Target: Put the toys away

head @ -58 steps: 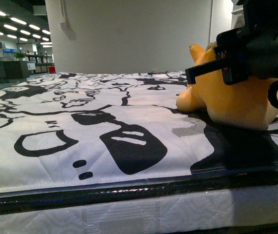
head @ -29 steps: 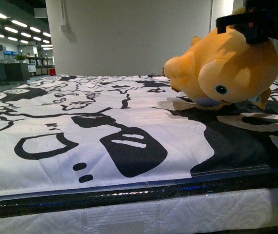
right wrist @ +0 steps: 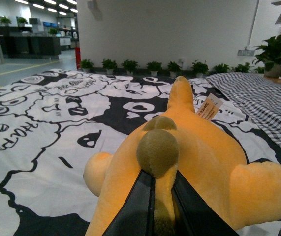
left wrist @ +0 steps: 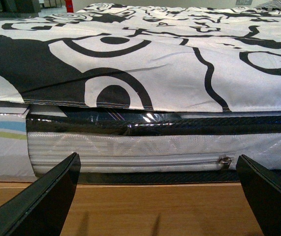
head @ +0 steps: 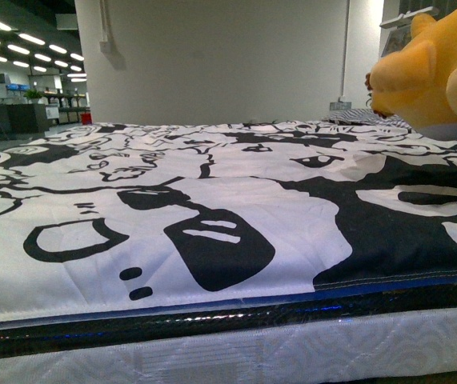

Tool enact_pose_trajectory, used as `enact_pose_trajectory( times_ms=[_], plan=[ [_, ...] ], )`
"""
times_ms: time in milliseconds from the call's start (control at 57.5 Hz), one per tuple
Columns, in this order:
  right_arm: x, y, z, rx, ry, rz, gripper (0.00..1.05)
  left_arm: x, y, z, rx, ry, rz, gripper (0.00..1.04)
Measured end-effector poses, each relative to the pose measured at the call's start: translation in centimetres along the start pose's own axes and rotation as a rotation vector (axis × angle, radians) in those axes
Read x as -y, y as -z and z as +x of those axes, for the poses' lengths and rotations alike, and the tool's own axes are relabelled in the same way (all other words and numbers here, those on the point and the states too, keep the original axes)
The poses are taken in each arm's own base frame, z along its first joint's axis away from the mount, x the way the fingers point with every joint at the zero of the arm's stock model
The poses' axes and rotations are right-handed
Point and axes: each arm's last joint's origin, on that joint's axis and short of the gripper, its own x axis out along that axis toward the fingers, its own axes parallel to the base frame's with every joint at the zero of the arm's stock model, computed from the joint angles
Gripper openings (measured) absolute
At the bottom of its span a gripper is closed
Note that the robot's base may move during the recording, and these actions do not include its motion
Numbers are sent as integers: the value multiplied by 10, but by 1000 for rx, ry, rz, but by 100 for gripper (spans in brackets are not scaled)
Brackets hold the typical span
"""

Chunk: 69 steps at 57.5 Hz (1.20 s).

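The orange-yellow plush toy (head: 440, 76) hangs in the air at the upper right of the front view, above the bed's patterned cover (head: 212, 200). In the right wrist view the plush toy (right wrist: 194, 162) fills the foreground, and my right gripper (right wrist: 162, 204) is shut on a fold of it just under its brownish round tail (right wrist: 157, 152). A paper tag (right wrist: 209, 107) is attached near its far end. My left gripper (left wrist: 160, 196) is open, low in front of the mattress side, with nothing between its black fingers (left wrist: 42, 201). Neither arm shows in the front view.
The bed has a black-and-white cartoon cover (left wrist: 155, 59) over a white mattress (left wrist: 145, 150) on a wooden base (left wrist: 155, 206). A checked bed (right wrist: 263, 103) lies beside it. Potted plants (right wrist: 150, 66) line a white wall (head: 220, 56) behind.
The plush toy has gone from resting on the bed at the right to hanging well above it, rising and shifting right. The right gripper has left the front view.
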Motion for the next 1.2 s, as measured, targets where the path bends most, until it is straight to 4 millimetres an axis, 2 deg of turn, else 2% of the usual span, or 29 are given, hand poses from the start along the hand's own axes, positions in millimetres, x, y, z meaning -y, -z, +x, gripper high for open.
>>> enact_pose_trajectory(
  times_ms=[122,295,573,765,1199],
  plan=[
    [10,-1,-18,12,-8,28,6,0,0,0,0,0,0,98],
    [27,7,-48,15,-26,93,6,0,0,0,0,0,0,98],
    [33,14,-73,22,-55,153,6,0,0,0,0,0,0,98],
    [28,20,-78,0,-52,161,6,0,0,0,0,0,0,98],
    [13,24,-73,-28,-83,149,6,0,0,0,0,0,0,98]
  ],
)
